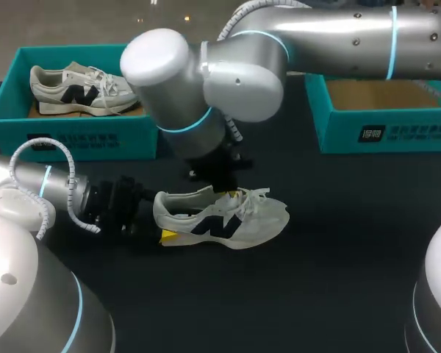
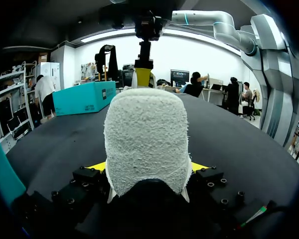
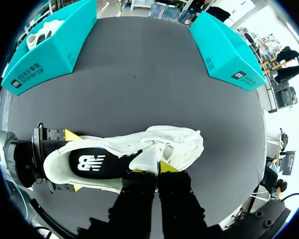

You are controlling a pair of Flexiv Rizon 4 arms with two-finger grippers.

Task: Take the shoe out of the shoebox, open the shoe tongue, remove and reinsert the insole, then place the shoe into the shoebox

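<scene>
One shoe (image 1: 228,217) at table (image 1: 338,294) centre, apart from left shoebox (image 1: 73,138), right shoebox (image 1: 386,132)

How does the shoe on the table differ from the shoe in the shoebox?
The shoe on the table is held at heel by the left gripper, at tongue by the right gripper; the shoe in the shoebox is untouched. The first lies on the table, the second inside the shoebox. Both are pale with dark logos.

White shoe (image 1: 224,219) upright, insole (image 3: 92,163) in, outside the teal shoebox (image 1: 73,140).
</scene>
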